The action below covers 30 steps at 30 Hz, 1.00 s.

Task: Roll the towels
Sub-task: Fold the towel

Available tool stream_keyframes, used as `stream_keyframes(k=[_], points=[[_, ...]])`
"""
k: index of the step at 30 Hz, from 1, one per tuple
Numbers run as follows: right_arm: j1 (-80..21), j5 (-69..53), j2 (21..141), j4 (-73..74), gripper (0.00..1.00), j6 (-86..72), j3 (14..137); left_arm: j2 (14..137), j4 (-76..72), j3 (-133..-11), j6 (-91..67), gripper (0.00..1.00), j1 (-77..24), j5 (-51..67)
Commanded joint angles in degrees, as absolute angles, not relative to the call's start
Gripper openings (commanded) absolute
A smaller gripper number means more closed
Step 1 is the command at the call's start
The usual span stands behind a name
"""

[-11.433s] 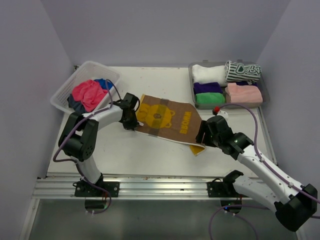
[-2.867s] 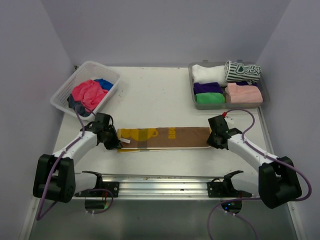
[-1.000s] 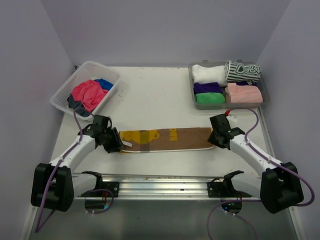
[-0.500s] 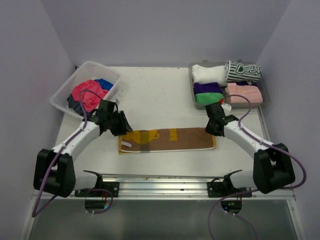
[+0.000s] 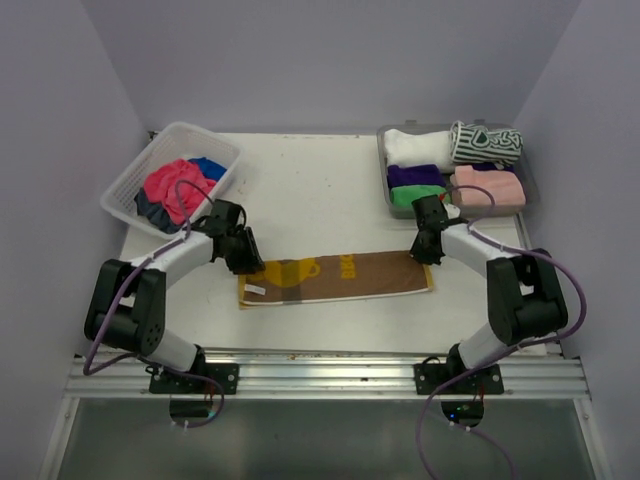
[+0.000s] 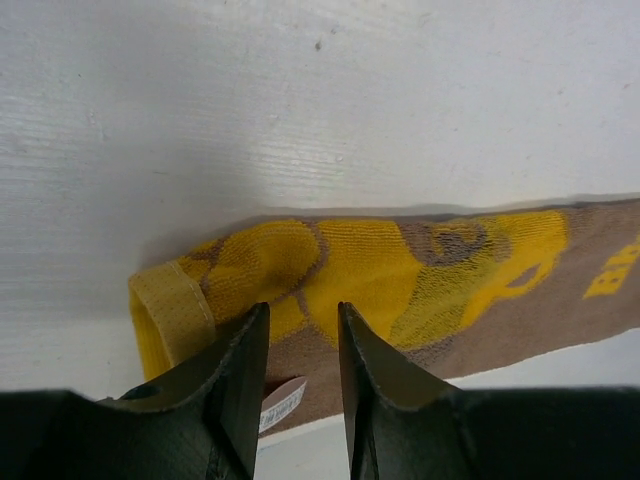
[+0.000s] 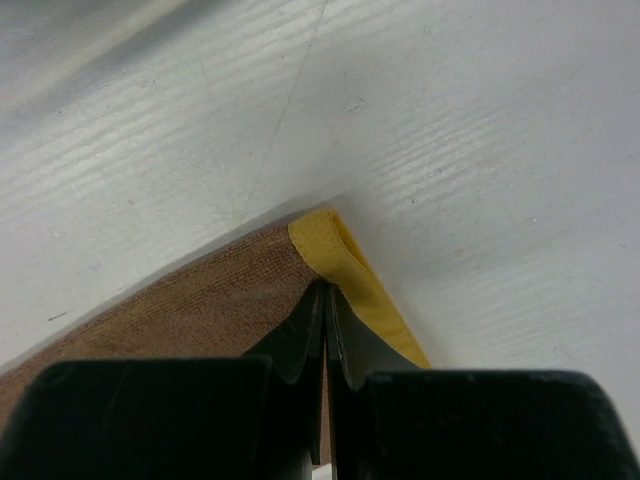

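Note:
A yellow-and-brown towel (image 5: 335,278), folded into a long strip, lies flat across the front of the table. My left gripper (image 5: 247,262) hovers over its left end (image 6: 330,260), open, with cloth and a white label showing between the jaws (image 6: 303,322). My right gripper (image 5: 425,252) sits at the strip's far right corner, shut, its tips (image 7: 327,292) pinching the brown cloth beside the yellow hem (image 7: 360,280). Rolled towels fill the grey tray (image 5: 531,190): white (image 5: 410,148), striped (image 5: 485,143), purple (image 5: 415,176), green (image 5: 418,197), pink (image 5: 490,187).
A white lattice basket (image 5: 128,186) at the back left holds loose pink (image 5: 172,188) and blue (image 5: 208,167) towels. Purple walls close in the table on three sides. A metal rail (image 5: 320,365) runs along the near edge.
Both grippers moved from the strip's near edge to its far edge. The right gripper closed at the right corner. The strip stayed in about the same place.

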<state>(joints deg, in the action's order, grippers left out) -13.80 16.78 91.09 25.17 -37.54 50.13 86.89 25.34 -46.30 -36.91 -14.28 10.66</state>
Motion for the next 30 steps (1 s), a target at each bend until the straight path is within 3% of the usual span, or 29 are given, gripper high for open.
stream_keyframes(k=[1,9,14,19,23,30], points=[[-13.71,16.08,84.22,26.89,0.03,-37.44,49.57,80.52,25.48,-50.18,-36.56,0.37,-14.33,8.88],[-13.71,11.79,71.12,29.71,0.02,-40.68,40.02,77.77,27.43,-45.18,-37.09,0.38,-14.24,5.37],[-13.71,10.46,70.75,27.60,0.03,-43.77,33.32,82.79,24.26,-42.10,-37.71,0.35,-13.97,3.43],[-13.62,11.69,74.26,28.73,0.00,-43.59,34.45,80.52,26.62,-43.85,-37.09,0.34,-13.97,2.38],[-13.62,12.91,69.37,30.85,0.00,-43.16,36.03,77.09,30.75,-47.89,-36.30,0.35,-13.97,1.14],[-13.62,19.15,67.84,33.84,0.09,-39.30,41.65,77.25,30.59,-52.03,-36.04,0.35,-13.97,4.48]])
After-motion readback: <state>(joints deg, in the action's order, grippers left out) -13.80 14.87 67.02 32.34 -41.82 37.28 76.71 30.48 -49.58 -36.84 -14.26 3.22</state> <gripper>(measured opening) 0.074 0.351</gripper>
